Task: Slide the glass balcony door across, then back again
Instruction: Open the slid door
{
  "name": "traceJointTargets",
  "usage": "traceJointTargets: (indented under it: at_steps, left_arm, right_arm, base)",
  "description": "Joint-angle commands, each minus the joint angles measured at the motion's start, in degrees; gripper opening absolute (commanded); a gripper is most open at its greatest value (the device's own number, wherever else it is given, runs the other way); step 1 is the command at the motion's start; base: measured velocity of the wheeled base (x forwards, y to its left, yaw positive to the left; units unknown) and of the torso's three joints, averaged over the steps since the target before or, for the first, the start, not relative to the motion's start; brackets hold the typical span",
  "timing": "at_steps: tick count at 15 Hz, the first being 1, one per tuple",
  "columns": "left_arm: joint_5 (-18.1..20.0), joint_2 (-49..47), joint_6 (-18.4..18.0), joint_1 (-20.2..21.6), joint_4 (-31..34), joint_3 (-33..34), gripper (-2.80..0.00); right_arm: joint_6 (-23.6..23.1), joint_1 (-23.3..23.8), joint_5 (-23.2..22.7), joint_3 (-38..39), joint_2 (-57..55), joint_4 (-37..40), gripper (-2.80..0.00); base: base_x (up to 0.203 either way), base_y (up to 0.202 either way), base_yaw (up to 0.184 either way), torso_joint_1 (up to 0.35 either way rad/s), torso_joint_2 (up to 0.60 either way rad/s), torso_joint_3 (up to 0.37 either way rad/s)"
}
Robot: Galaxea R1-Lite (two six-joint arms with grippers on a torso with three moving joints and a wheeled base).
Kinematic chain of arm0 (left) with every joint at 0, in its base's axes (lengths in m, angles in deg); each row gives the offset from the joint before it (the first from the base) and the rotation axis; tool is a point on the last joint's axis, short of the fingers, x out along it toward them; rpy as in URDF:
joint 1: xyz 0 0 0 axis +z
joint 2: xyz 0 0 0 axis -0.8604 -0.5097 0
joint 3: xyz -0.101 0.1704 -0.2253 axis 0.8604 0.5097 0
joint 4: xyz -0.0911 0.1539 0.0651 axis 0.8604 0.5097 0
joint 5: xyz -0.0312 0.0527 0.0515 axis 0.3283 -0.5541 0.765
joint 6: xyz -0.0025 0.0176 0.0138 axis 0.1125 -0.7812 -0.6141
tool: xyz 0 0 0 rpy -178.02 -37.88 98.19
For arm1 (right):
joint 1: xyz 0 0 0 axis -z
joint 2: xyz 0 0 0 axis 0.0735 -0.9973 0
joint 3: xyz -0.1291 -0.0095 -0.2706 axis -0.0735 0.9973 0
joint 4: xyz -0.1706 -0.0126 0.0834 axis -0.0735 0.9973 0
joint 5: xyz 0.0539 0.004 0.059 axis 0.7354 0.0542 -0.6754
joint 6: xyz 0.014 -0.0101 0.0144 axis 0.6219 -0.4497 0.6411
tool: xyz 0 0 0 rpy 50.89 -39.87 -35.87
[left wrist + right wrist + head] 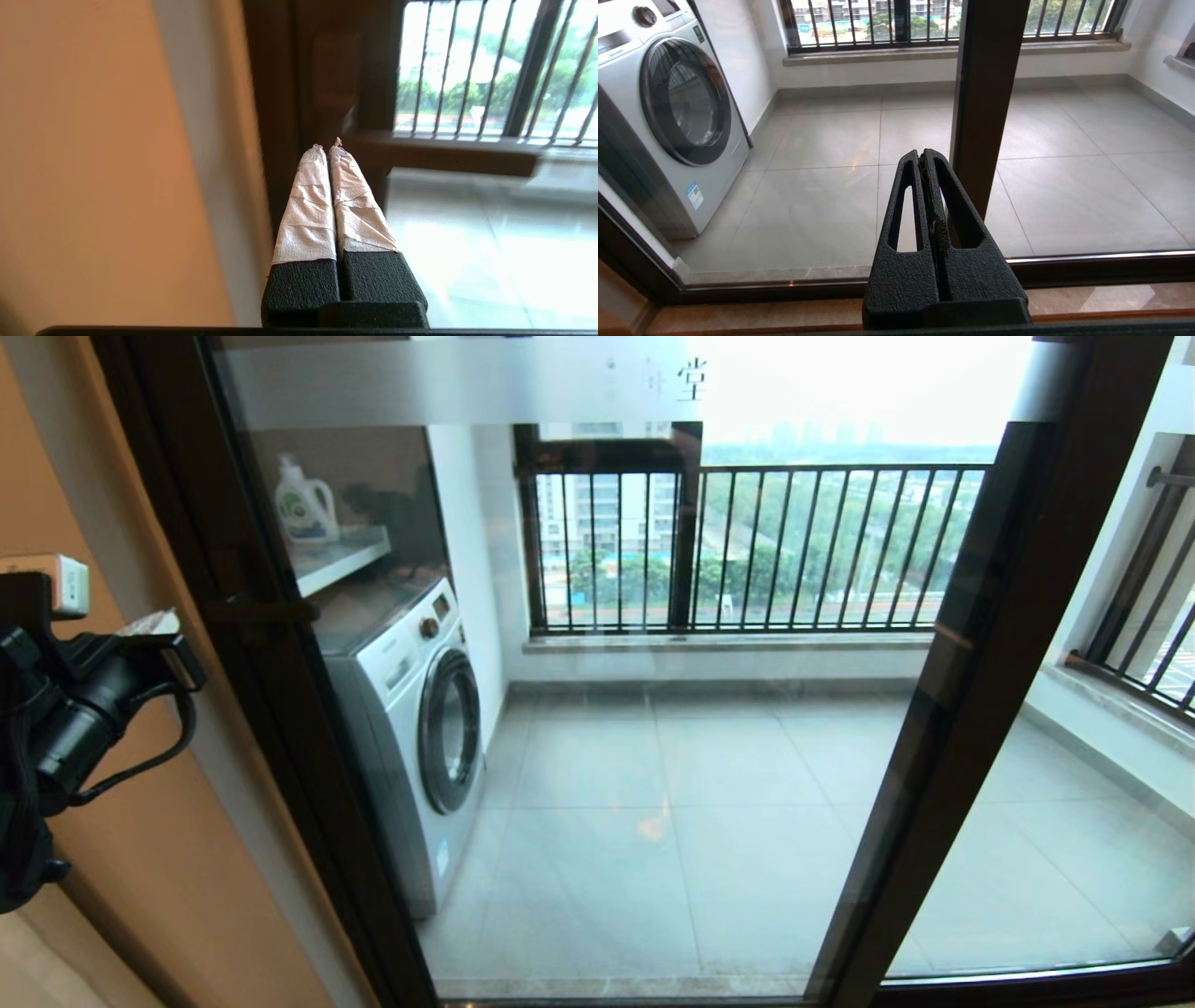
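Observation:
The glass balcony door (pixel 653 784) fills the head view, with a dark brown frame and a frosted top strip with characters (pixel 467 378). Its left upright (pixel 280 709) stands against the orange wall and carries a dark bar handle (pixel 264 611). My left gripper (pixel 154 633) hovers just left of that upright at handle height. In the left wrist view its white-taped fingers (pixel 322 196) are shut on nothing, tips a little short of the frame (pixel 299 93) and beside the handle (pixel 448 157). My right gripper (pixel 923 155) is shut and empty, held low in front of the glass near a brown upright (pixel 985 84).
Behind the glass are a washing machine (pixel 420 728), a detergent bottle (pixel 303 504) on a shelf, and the far window with black railing bars (pixel 794 551). A second dark upright (pixel 980 709) crosses at the right. The orange wall (pixel 140 877) is close on the left; the floor track (pixel 1087 268) runs below.

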Motion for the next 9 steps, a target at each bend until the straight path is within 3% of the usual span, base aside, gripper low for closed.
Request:
traceJointTargets:
  at_steps: [1, 6, 9]
  left_arm:
    - [0.1, 0.2, 0.0, 0.3, 1.1, -3.8, -2.8]
    - [0.1, -3.1, 0.1, -2.9, 11.4, -20.9, -2.8]
    - [0.0, -7.1, 0.2, -7.2, 14.7, -24.9, -2.8]
  right_arm:
    - [0.0, 0.0, 0.0, 0.2, -0.1, 0.0, -2.8]
    - [0.0, 0.0, 0.0, 0.2, 0.0, 0.0, -2.8]
    - [0.0, 0.0, 0.0, 0.2, -0.1, 0.0, -2.8]
  base:
    - [0.0, 0.0, 0.0, 0.0, 0.0, 0.0]
    - [0.0, 0.0, 0.0, 0.0, 0.0, 0.0]
    - [0.0, 0.0, 0.0, 0.0, 0.0, 0.0]
